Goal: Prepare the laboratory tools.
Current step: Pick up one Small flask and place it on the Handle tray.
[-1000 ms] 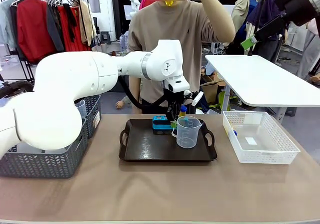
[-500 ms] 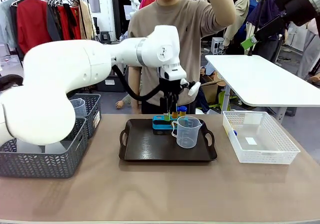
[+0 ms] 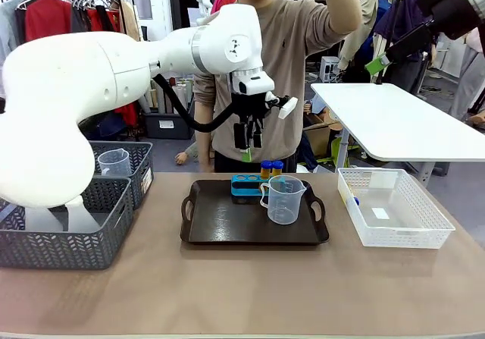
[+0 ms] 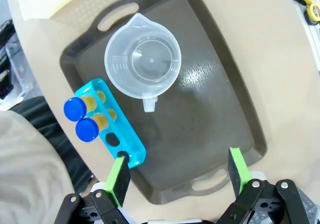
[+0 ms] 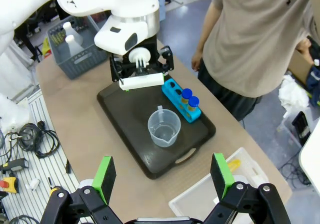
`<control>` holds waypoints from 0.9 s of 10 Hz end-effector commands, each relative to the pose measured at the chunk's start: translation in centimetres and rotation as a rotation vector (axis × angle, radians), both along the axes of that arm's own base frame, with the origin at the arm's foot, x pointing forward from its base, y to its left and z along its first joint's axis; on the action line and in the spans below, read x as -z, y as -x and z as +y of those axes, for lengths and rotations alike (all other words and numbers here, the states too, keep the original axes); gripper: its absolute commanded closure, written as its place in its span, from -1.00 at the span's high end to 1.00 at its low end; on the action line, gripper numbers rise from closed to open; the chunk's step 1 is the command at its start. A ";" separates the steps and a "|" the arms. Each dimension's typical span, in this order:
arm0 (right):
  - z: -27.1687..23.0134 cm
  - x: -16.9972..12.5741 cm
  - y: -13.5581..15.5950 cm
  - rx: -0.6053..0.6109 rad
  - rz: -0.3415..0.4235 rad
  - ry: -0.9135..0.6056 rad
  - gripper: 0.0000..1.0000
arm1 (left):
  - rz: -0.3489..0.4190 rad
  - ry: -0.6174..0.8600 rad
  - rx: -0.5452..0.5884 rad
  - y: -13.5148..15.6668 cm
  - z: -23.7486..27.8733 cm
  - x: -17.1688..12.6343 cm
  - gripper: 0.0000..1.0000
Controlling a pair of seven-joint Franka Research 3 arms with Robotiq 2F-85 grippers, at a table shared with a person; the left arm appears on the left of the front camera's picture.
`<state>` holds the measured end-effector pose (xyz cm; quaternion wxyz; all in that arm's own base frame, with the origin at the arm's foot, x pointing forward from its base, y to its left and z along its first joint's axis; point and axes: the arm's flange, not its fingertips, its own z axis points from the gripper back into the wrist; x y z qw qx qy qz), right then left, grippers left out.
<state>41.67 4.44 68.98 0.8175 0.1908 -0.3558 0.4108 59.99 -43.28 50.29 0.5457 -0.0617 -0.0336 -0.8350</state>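
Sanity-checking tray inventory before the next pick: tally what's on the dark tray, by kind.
On the tray:
blue-capped tubes: 2
beaker: 1
tube rack: 1
Total: 4

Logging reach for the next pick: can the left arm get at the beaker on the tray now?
Probably yes: the left gripper hangs open above the tray, nothing between it and the beaker.

Left gripper (image 3: pixel 248 143): pointing straight down above the tray, jaws gaping, gripping nothing.
Right gripper (image 5: pixel 162 176): hovering high, jaws gaping too, empty.
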 end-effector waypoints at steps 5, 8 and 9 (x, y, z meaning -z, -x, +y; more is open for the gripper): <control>0.0 -0.2 0.0 -0.008 -0.004 -0.022 1.00 | -0.023 0.033 -0.168 3.3 5.2 -4.5 1.00; 0.0 -0.2 0.0 -0.008 -0.004 -0.022 1.00 | -0.125 0.032 -0.446 8.7 10.6 -9.6 1.00; 0.0 -0.2 0.0 -0.008 -0.004 -0.022 1.00 | -0.184 0.035 -0.573 10.2 13.2 -11.9 1.00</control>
